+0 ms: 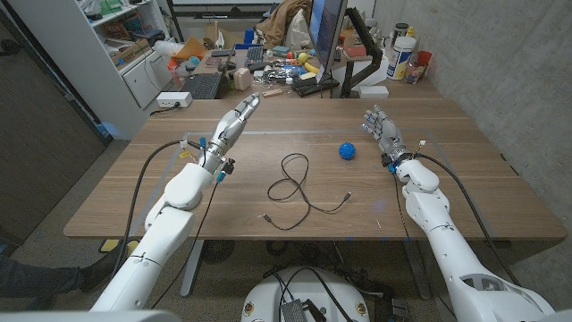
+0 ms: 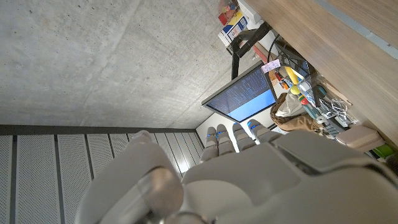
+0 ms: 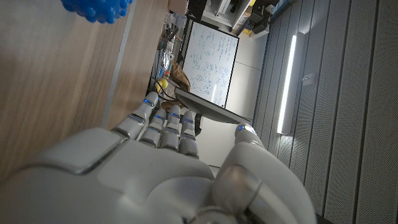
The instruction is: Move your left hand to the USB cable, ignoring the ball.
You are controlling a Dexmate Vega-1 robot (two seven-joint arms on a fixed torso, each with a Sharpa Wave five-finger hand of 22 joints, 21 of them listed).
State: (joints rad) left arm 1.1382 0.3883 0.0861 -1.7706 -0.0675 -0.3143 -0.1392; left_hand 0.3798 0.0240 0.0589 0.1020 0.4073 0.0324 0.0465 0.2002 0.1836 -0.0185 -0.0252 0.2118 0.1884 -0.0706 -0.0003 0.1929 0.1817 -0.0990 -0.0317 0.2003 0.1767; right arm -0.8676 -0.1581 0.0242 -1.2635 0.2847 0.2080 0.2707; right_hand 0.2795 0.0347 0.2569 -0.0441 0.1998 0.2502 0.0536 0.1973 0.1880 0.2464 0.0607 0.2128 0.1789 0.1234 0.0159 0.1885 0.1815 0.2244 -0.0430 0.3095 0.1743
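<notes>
Two hands up over the table [image 1: 465, 192], both empty. My left hand [image 1: 239, 115] is raised on its side of the wood, fingers stretched out straight and close together, aimed toward the far edge and the clutter there; it grips nothing. In the left wrist view the palm of this hand [image 2: 249, 174] fills the lower part, fingertips [image 2: 231, 131] lined up against a monitor [image 2: 242, 98] and concrete wall.

The USB cable [image 1: 296, 190] lies loose on the table, thin and black, one loop plus a trailing end with a plug. It sits nearer me than my left hand, toward the table's middle, well apart from that hand.

The ball [image 1: 348, 150], blue and knobbly, lies just beyond the cable on its right side, apart from it. The ball [image 3: 96, 9] also shows in the right wrist view.

My right hand [image 1: 382, 131] stands to the right of the ball, near it, not touching, fingers apart and slightly bent, holding nothing.
</notes>
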